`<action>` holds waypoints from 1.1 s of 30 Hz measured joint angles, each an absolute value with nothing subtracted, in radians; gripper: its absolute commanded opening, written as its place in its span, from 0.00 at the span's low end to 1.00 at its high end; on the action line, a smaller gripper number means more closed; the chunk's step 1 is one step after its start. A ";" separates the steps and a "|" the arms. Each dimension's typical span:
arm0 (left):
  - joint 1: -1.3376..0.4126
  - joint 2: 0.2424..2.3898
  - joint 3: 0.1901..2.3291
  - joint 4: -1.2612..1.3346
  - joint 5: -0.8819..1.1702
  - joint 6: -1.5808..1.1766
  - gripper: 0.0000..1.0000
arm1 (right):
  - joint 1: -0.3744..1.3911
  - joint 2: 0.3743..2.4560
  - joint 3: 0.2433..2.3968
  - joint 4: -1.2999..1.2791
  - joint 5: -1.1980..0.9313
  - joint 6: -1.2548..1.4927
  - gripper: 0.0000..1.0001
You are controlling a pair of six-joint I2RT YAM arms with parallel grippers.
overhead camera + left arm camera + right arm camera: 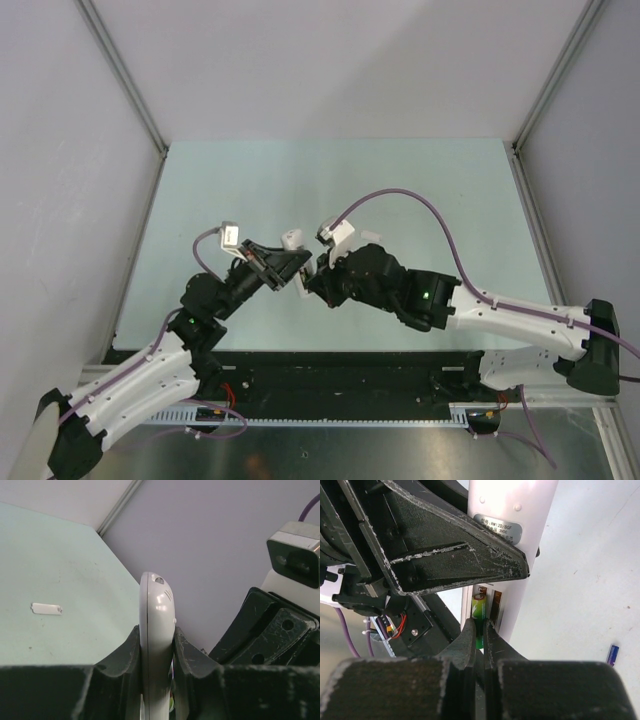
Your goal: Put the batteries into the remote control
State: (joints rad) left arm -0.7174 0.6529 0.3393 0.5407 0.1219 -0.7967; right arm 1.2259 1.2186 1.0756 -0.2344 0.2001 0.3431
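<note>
The right tool [480, 630] is clamped on the green battery [479, 606], and only the battery's far half shows past the fingertips. Just ahead of the tips lies the open compartment [490, 605] in the back of the remote [520, 505]. The battery's far end is at its mouth, but whether it is seated cannot be told.

A jam is likely if the battery is pressed in slightly askew against the metal contacts. It could also spring out once released. The remote is clamped across its front and back by the left tool [156, 631], so a hard push might slide it in that grip. Polarity cannot be checked from here.

The green battery's long axis runs straight ahead along the right tool's fingers, in line with the remote's long axis. The remote's rounded end points away from the left tool. Further off, to the right tool's right, the purple battery [613, 655] lies on the tabletop [580, 580], not yet loaded.
</note>
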 measured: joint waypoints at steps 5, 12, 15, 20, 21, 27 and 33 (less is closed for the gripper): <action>-0.720 0.638 0.332 0.538 0.110 -0.791 0.00 | 1.222 1.230 1.088 -0.233 0.194 0.345 0.00; -0.730 0.620 0.318 0.542 0.094 -0.795 0.00 | 1.222 1.234 1.089 -0.226 0.202 0.366 0.00; -0.734 0.612 0.310 0.557 0.076 -0.797 0.00 | 1.222 1.235 1.089 -0.214 0.209 0.384 0.00; -0.742 0.606 0.306 0.562 0.038 -0.804 0.00 | 1.222 1.243 1.089 -0.196 0.221 0.412 0.00; -0.744 0.606 0.306 0.563 0.032 -0.804 0.00 | 1.222 1.246 1.089 -0.192 0.224 0.419 0.00; -0.758 0.607 0.304 0.571 -0.016 -0.812 0.00 | 1.222 1.253 1.089 -0.174 0.247 0.445 0.00; -0.765 0.608 0.293 0.601 -0.043 -0.847 0.00 | 1.227 1.253 1.089 -0.161 0.268 0.453 0.00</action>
State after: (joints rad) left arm -0.7650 0.6083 0.2932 0.6006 -0.0433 -0.8467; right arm 1.2274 1.2533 1.0893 -0.1612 0.2680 0.4530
